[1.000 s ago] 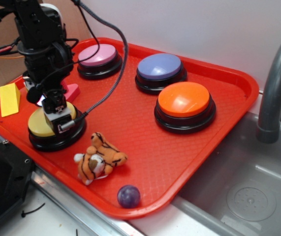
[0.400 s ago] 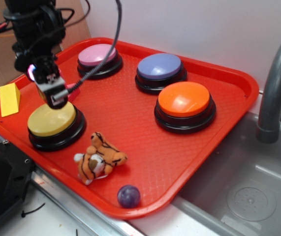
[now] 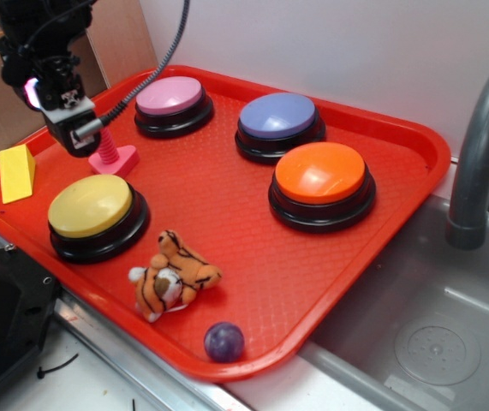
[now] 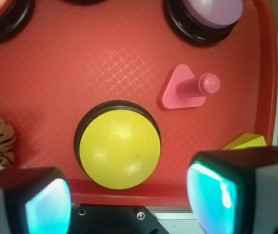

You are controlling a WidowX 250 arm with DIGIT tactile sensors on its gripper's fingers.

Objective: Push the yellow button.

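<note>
The yellow button (image 3: 90, 205) sits on its black base at the front left of the red tray (image 3: 253, 282). It also shows in the wrist view (image 4: 119, 148), uncovered. My gripper (image 3: 70, 120) hangs in the air above the tray, behind and to the left of the button and well clear of it. In the wrist view my gripper (image 4: 129, 204) has its two fingers wide apart with nothing between them, and the button lies just ahead of them.
On the tray stand a pink button (image 3: 169, 96), a purple button (image 3: 277, 116) and an orange button (image 3: 320, 173). A pink peg block (image 3: 113, 156), a yellow wedge (image 3: 17, 174), a toy tiger (image 3: 171, 276) and a purple ball (image 3: 224, 341) lie there too. A sink with a faucet (image 3: 484, 145) is at the right.
My gripper was down on the yellow button's top. It has risen off it and moved up, back and to the left. The button is now fully uncovered.
</note>
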